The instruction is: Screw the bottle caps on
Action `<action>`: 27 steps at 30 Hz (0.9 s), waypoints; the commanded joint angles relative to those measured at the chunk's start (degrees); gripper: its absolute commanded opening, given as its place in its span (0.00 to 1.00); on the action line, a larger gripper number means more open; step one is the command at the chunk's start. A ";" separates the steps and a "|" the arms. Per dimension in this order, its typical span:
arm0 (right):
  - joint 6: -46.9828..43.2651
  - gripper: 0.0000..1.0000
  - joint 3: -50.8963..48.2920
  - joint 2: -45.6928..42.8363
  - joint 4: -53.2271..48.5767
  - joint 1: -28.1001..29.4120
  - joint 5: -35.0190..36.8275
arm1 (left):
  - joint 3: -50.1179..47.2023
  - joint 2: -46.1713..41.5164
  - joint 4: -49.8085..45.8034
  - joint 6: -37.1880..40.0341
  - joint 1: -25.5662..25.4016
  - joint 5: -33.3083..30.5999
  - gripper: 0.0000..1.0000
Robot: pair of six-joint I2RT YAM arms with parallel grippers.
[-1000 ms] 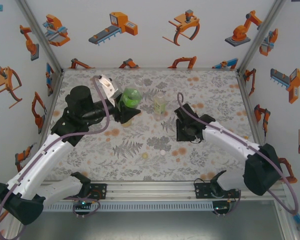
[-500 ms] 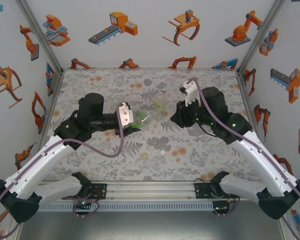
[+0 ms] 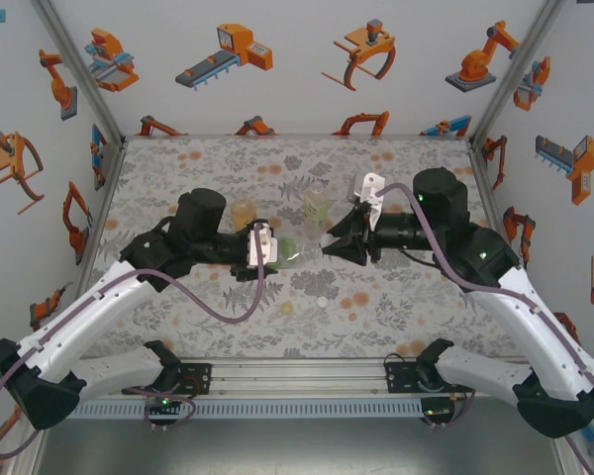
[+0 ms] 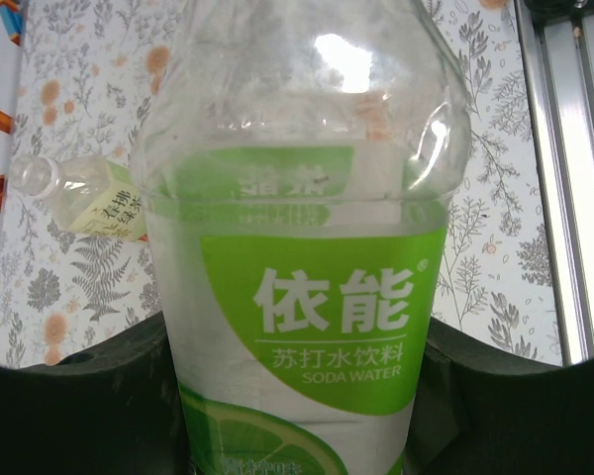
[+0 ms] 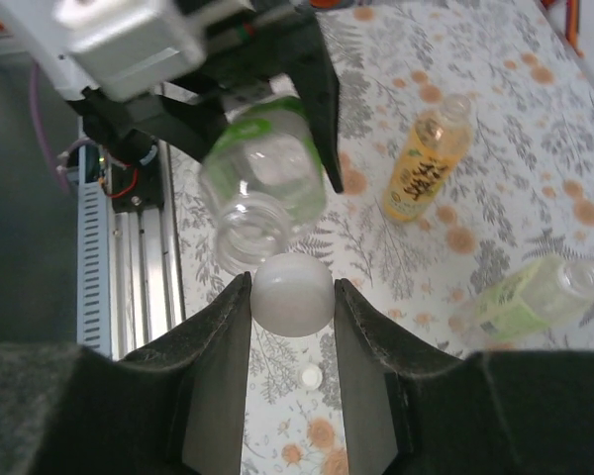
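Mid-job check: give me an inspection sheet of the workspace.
Surface: floral table, flat.
Job's things: green bottle held sideways, mouth open; white cap at its mouth, contact unclear; amber bottle, pale bottle upright behind; loose cap on table.
Clutter: nothing seen.
Claws: left claw shut on green bottle; right claw shut on white cap.
Cables: purple cables loop off both arms.
Surroundings: robot-print walls; rail at near edge.

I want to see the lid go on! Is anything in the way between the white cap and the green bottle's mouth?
Nothing visible is. The right gripper holds the white cap right in front of the green bottle, facing its open mouth. I cannot tell if they touch.
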 commanded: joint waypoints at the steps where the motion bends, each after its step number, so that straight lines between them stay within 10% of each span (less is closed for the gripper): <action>1: -6.19 0.00 2.26 -0.07 0.32 1.84 -3.95 | 2.41 0.47 -1.49 2.30 -0.68 0.27 0.00; 27: -12.62 0.00 -1.56 -0.89 -1.69 7.81 2.52 | 4.61 0.72 -1.23 -0.29 -3.02 3.70 0.00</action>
